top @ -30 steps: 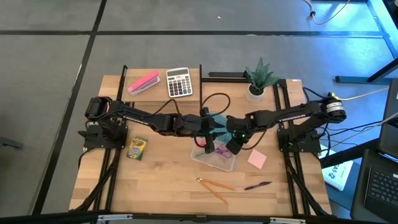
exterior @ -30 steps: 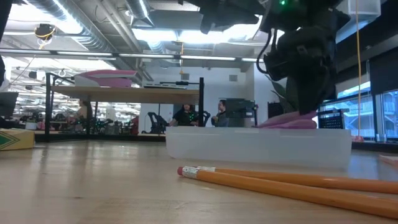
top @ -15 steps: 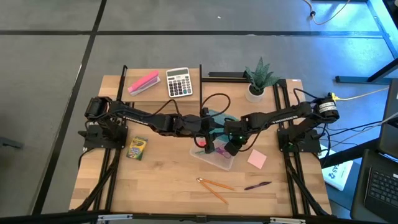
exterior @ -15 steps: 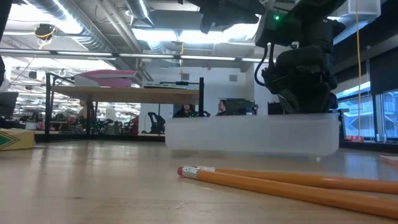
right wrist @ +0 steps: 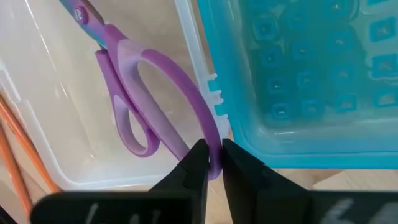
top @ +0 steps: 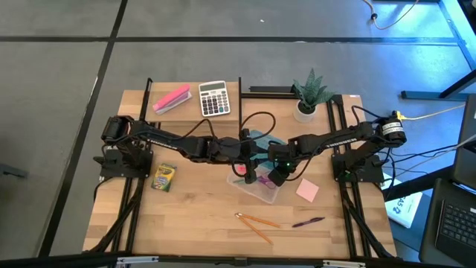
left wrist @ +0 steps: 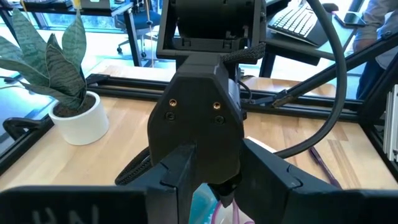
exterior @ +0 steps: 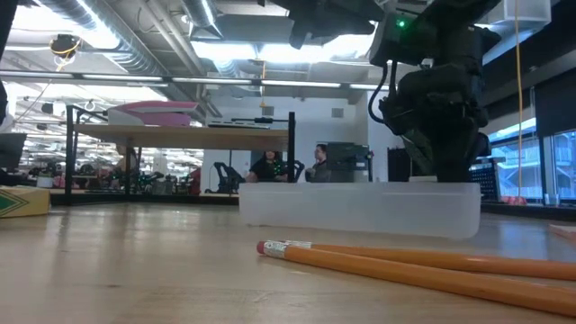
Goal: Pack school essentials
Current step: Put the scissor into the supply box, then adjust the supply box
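Purple-handled scissors [right wrist: 149, 106] in the clear box [top: 256, 190], pinched by the right gripper [right wrist: 211, 163]

Right gripper's fingers closed on a handle loop of the scissors, which lie inside the box beside its teal lid [right wrist: 298, 74]. Left gripper [top: 244, 152] over the box's far edge at table centre; its fingers are part open. Crayon box [top: 163, 177] to the left, pink notepad [top: 307, 190] just right of the box, two pencils [top: 256, 223] and purple pen [top: 307, 222] near the front edge, calculator [top: 214, 98] at the back
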Tool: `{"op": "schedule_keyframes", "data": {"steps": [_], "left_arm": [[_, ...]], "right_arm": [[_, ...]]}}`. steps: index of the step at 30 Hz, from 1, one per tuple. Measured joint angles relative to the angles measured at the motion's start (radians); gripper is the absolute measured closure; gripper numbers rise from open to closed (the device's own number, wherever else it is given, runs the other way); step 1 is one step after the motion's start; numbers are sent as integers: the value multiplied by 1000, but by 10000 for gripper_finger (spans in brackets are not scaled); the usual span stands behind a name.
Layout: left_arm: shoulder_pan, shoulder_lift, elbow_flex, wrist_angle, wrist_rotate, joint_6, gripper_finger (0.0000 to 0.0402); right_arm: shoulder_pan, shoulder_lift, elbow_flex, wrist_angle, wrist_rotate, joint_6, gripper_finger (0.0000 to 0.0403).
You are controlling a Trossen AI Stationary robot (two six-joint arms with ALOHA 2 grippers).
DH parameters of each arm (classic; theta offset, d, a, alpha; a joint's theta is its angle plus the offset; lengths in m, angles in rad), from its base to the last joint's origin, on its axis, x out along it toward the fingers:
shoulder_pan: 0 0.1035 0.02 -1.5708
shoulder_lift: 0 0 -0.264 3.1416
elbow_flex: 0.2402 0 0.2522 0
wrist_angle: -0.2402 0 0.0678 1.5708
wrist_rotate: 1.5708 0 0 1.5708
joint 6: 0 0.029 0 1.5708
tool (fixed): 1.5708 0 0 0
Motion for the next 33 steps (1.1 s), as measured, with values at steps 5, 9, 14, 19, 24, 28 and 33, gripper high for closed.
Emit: {"op": "schedule_keyframes", "data": {"steps": [5, 9, 14, 19, 24, 28, 33], "left_arm": [[0, 0, 0, 0, 0, 0, 287], [0, 0, 0, 0, 0, 0, 287], [0, 0, 0, 0, 0, 0, 287], [0, 0, -1, 0, 0, 0, 287], [0, 0, -1, -1, 0, 0, 287], [0, 0, -1, -6, 0, 1, 287], [-1, -6, -1, -9, 1, 2, 287]], "right_arm": [[0, 0, 0, 0, -1, -5, 351], [0, 0, -1, -2, -1, -24, 323], [0, 0, -1, -1, -18, -22, 291], [0, 0, -1, -1, -22, -20, 286], [-1, -6, 0, -1, -19, -3, 286], [2, -33, 17, -11, 19, -3, 286], [37, -81, 42, 14, 78, -26, 286]]}}
